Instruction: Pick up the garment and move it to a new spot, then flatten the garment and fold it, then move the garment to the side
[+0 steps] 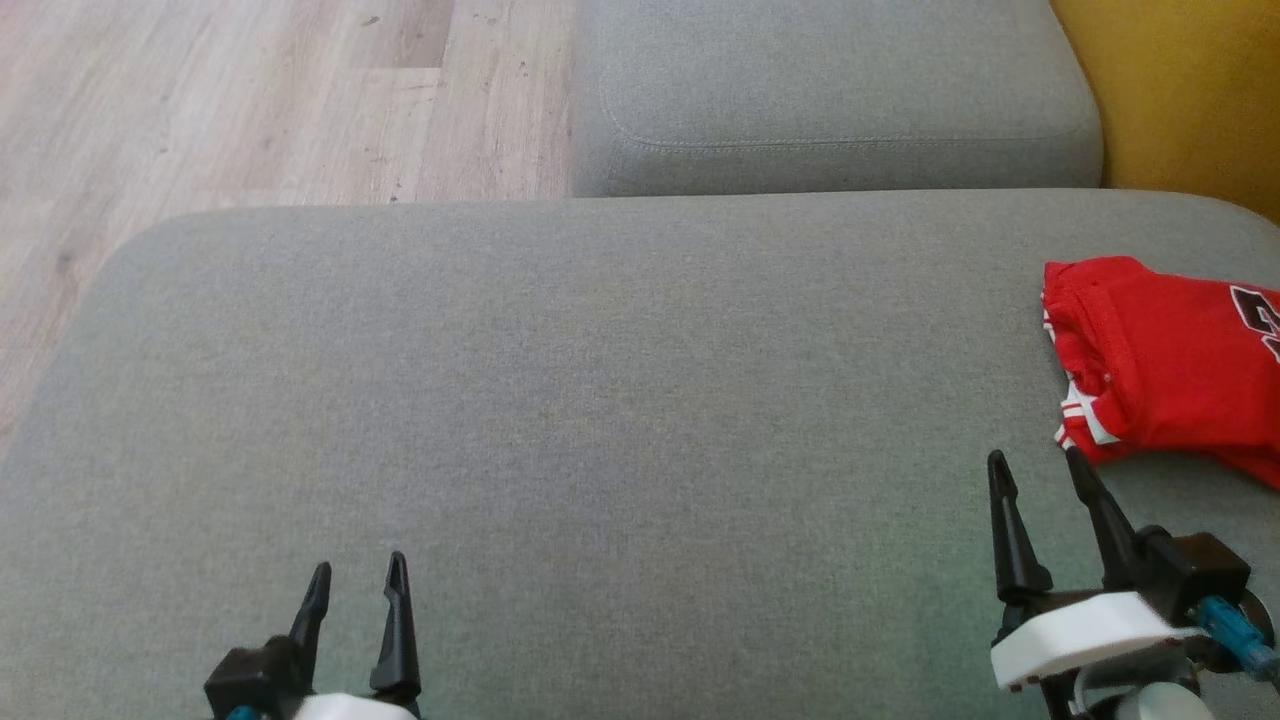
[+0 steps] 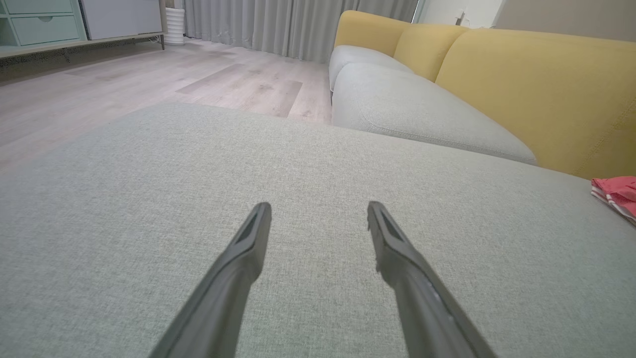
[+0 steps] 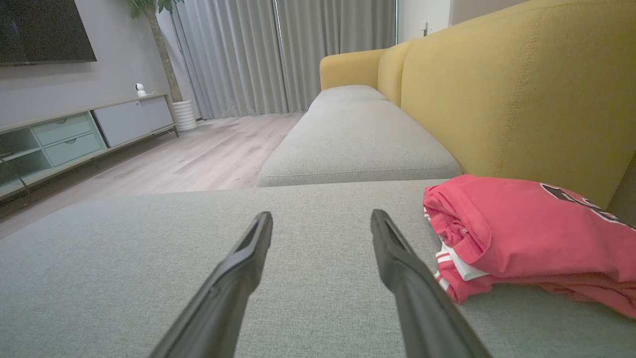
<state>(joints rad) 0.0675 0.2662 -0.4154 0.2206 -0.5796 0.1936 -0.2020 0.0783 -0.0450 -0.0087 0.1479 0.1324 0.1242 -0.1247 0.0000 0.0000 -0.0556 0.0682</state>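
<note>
A: Low at the left of the head view, left fingers?

B: Point up the view over the grey seat cushion. Spread apart, gripping nothing. Bare fabric between the two tips in the left wrist view.

A: And at the lower right?

B: Right fingers, parted just as wide, empty too. Reach higher up the view than the left pair, lean a little to the left, with the white wrist housing below them.

A: Whereabouts the garment?

B: Lies on the same cushion near its right end. Red with white striped trim, folded into a bundle, dark lettering on top. Cut off by the right side of the frame.

A: Relative to the right fingers?

B: Just beyond and to the right of the tips. Very near; contact hard to judge from above. From the right wrist: sits beside the right-hand finger, folded edge towards it, grey cushion showing between tip and fold.

A: Relative to the left pair?

B: Well apart, across the wide bare cushion. Shows as a red corner at the far right edge of the left wrist view.

A: Round about?

B: Yellow backrest behind, second grey cushion ahead, pale wood floor off to the left.
</note>
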